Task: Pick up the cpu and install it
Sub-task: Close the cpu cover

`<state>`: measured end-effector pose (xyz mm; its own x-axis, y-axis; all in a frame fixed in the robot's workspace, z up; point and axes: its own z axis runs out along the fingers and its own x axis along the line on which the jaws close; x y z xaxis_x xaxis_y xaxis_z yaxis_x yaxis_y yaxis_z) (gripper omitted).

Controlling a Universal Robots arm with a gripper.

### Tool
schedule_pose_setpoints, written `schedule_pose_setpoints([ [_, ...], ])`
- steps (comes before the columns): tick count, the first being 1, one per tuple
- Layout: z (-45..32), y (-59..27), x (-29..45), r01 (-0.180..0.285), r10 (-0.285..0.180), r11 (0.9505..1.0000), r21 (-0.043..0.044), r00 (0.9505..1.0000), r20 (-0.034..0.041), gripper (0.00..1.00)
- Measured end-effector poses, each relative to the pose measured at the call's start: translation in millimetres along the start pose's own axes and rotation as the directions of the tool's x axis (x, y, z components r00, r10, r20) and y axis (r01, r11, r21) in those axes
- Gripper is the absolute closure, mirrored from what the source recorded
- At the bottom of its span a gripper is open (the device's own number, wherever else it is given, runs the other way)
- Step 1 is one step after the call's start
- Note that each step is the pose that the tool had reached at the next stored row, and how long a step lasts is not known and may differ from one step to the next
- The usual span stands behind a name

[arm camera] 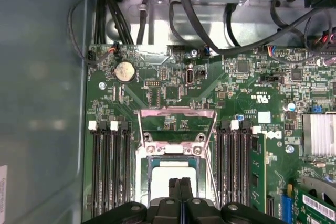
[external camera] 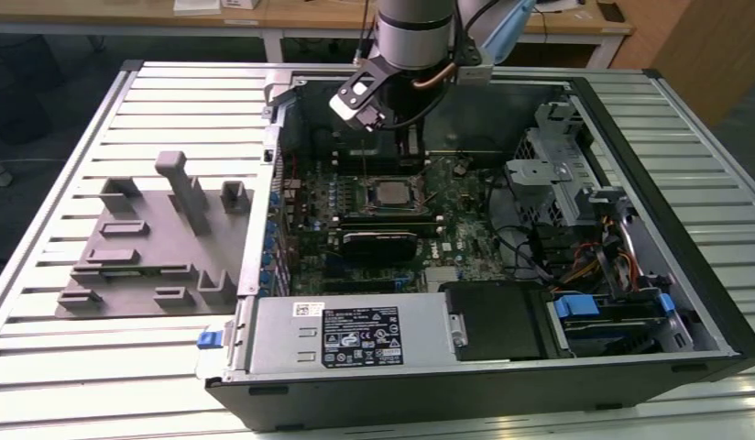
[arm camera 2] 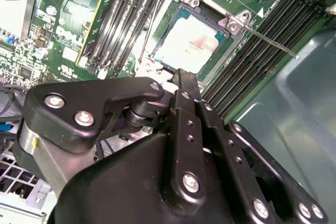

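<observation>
Just above the cpu (arm camera 2: 191, 45), the gripper (arm camera 2: 185, 77) hung empty, fingers (arm camera: 175, 190) pressed together, likely because it already sat seated.

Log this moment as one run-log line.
gripper: fingers shut, holding nothing, close over cpu | cpu: lying in socket frame | frame: flipped open

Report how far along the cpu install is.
Done: the cpu lies in the socket. In hand: nothing; the gripper, fingers together, is at the cpu's edge. Left: the load frame stands open and the lever is unlatched.
</observation>
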<state>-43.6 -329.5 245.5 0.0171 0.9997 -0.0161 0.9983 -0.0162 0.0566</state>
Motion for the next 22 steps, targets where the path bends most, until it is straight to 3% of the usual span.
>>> schedule_pose_setpoints([
  [4,-6.8,0.5,-0.1,0.000,0.000,1.0000,0.0000,1.0000,0.0001,0.89],
  [8,-6.8,3.3,-0.1,0.000,0.000,1.0000,0.0001,1.0000,0.0001,0.89],
  [16,-5.9,19.1,0.2,0.000,0.000,1.0000,0.0000,1.0000,0.0000,0.89],
  [22,-10.4,22.0,0.2,0.000,0.000,1.0000,0.0012,1.0000,0.0000,0.89],
])
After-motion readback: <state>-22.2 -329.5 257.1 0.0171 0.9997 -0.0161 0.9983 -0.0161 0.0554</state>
